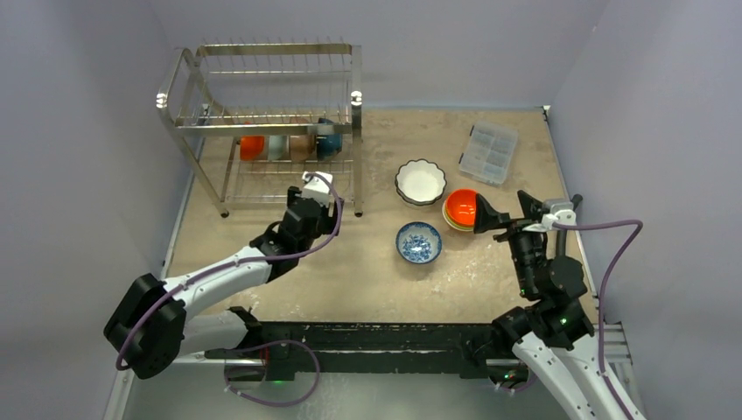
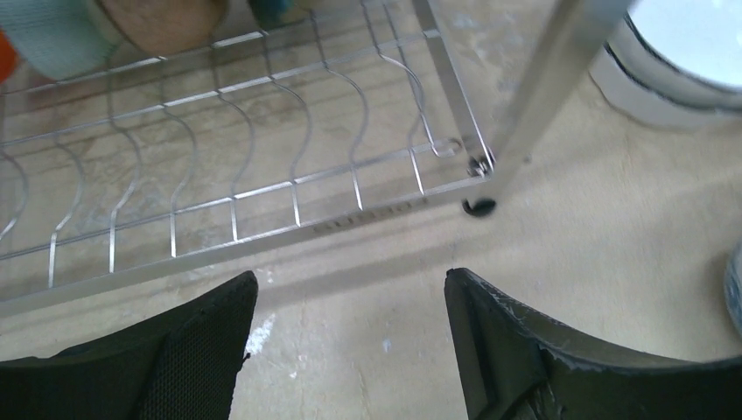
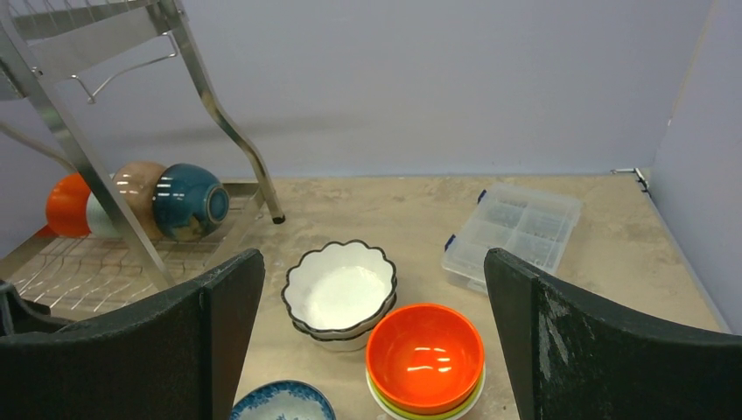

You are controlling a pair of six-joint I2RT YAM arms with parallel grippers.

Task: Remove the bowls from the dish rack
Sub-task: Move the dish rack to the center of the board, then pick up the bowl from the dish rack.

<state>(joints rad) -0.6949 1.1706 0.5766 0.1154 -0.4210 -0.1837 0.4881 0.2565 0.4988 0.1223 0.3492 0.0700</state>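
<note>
Left gripper point(image 2: 350, 289) hangs low at the front right leg of the rack point(image 1: 262, 128), fingers spread, nothing between them. The rack sits in the far left corner of the table point(image 1: 367, 271). Four bowls stand on edge in a row at the back of its lower tier: orange bowl point(image 1: 252, 147), pale bowl point(image 1: 278, 147), tan bowl point(image 3: 140, 197), and blue bowl point(image 3: 191, 201) at the right end.

Out on the table already: white bowls point(image 3: 341, 293) nested mid-table, an orange stack point(image 3: 425, 357) toward the right edge, and a patterned bowl point(image 1: 419, 242) nearer the front edge. Right gripper point(image 3: 374, 262) hovers just beside the orange stack, jaws wide, empty.

My read is that the left arm is going in for the next rack bowl, and blue looks the pick, being end of the row and nearest those fingers. To do it well, slide in under the upper tier and stay off the post and the wire prongs. Put one finger inside the rim and one outside, then close firmly. Lift clear of the wires before pulling back. The tan bowl seems to lean close against the blue, so a sideways drag could tip the row.
</note>
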